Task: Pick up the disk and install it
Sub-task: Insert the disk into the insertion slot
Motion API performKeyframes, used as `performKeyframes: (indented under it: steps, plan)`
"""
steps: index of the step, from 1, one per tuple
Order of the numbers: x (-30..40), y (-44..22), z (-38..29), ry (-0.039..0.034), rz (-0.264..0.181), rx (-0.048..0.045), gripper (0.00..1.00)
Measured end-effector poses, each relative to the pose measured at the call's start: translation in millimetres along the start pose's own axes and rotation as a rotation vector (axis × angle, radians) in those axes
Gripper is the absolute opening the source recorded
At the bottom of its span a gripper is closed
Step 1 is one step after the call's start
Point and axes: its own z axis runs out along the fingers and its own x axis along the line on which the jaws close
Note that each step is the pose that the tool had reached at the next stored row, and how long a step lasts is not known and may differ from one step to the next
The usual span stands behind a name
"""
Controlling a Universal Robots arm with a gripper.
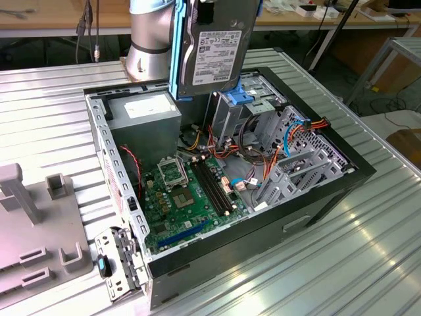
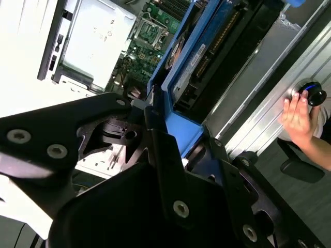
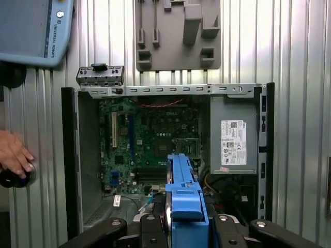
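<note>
Ribbed metal table (image 1: 329, 276) carried an open computer case (image 1: 263, 258); above its drive cage (image 1: 230, 122) the claw (image 3: 187, 230) gripped the disk (image 1: 214, 46) upright. Any misalignment risked snagging loose cables (image 1: 263, 145) beside the cage.

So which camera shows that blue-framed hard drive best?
The exterior view: the dark grey metal hard drive in its blue plastic frame faces that camera, held above the open computer case. Both wrist views show it edge-on.
</note>
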Motion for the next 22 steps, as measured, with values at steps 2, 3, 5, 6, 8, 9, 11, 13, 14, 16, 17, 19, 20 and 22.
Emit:
performKeyframes:
  steps: [2,3,5,6,8,9,11,13,14,16,17,19,20,22]
  plan:
    - [5.4,-2.9,0.6,-0.0001,0.000,0.0001,0.37]
    - [7.1,-3.9,0.8,0.0000,0.000,0.0000,0.37]
    - [10.5,-6.0,1.2,0.0000,0.000,0.0000,0.37]
    - [11.7,-6.8,1.3,0.0000,0.000,0.0000,0.37]
    - [14.8,-9.0,1.7,0.0000,0.000,0.0000,0.37]
    - [16.1,-9.8,1.9,0.0000,0.000,0.0000,0.37]
    - [19.7,-12.2,2.3,0.0000,0.000,0.0000,0.37]
    - [22.8,-14.2,2.8,0.0000,0.000,0.0000,0.37]
    - [27.1,-16.8,3.3,0.0001,0.000,0.0000,0.37]
    - [31.6,-20.4,4.1,0.0000,0.000,0.0000,0.37]
    - [32.5,-21.2,4.3,-0.0001,0.000,0.0000,0.37]
    - [33.7,-23.6,4.7,0.0000,0.000,0.0000,0.37]
    - [33.8,-24.9,5.0,0.0000,0.000,0.0000,0.37]
    - [33.8,-26.1,5.3,-0.0001,0.000,0.0000,0.37]
